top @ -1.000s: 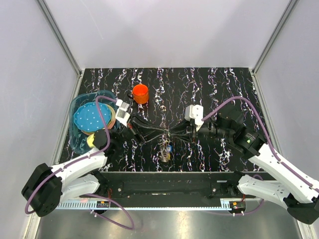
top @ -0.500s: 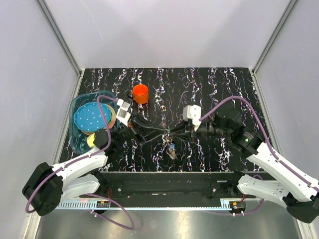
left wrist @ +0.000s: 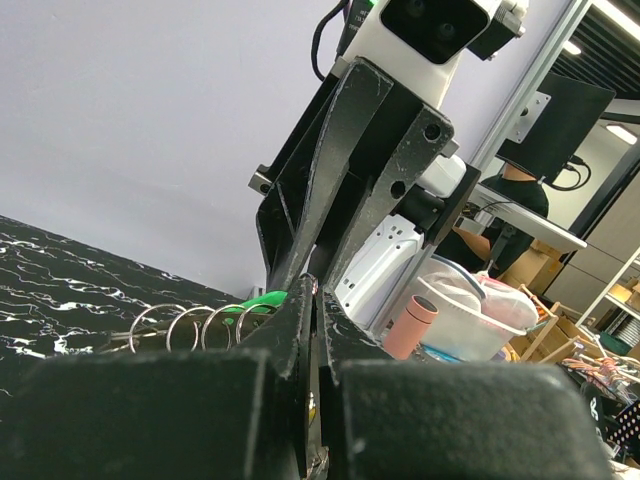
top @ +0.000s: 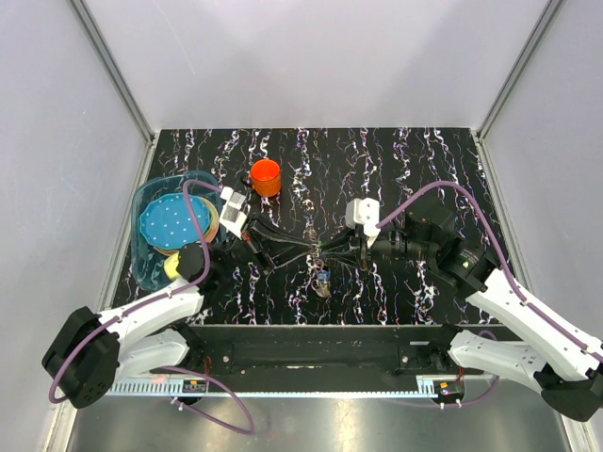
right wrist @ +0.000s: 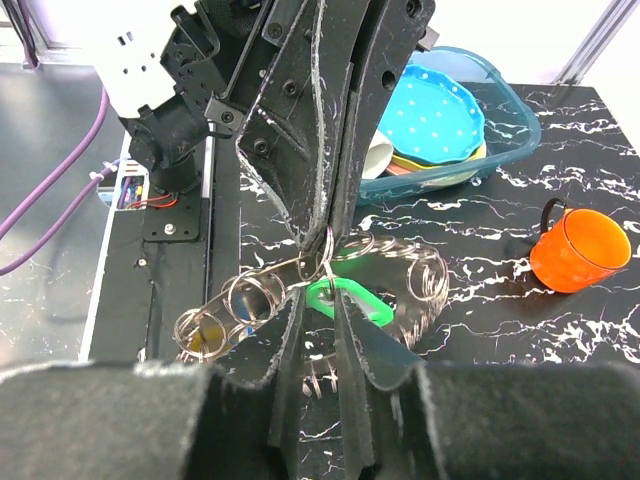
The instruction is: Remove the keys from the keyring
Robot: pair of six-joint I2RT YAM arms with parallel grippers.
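A robotics lab, set up as a test cell: a black, white-veined table [top: 424,160] is boxed in by plain pale wall panels [top: 311,56] held in aluminium posts [top: 113,71]. Two white and black robot arms, the left arm [top: 141,315] and the right arm [top: 528,311], are bolted to a base rail [top: 311,353] at its near edge, with purple cables [top: 441,185] looping off them. Beyond the cell, the left wrist view shows a person [left wrist: 520,185] at a desk [left wrist: 530,225], strip lights [left wrist: 620,15] overhead and a clutter of gear [left wrist: 600,370]
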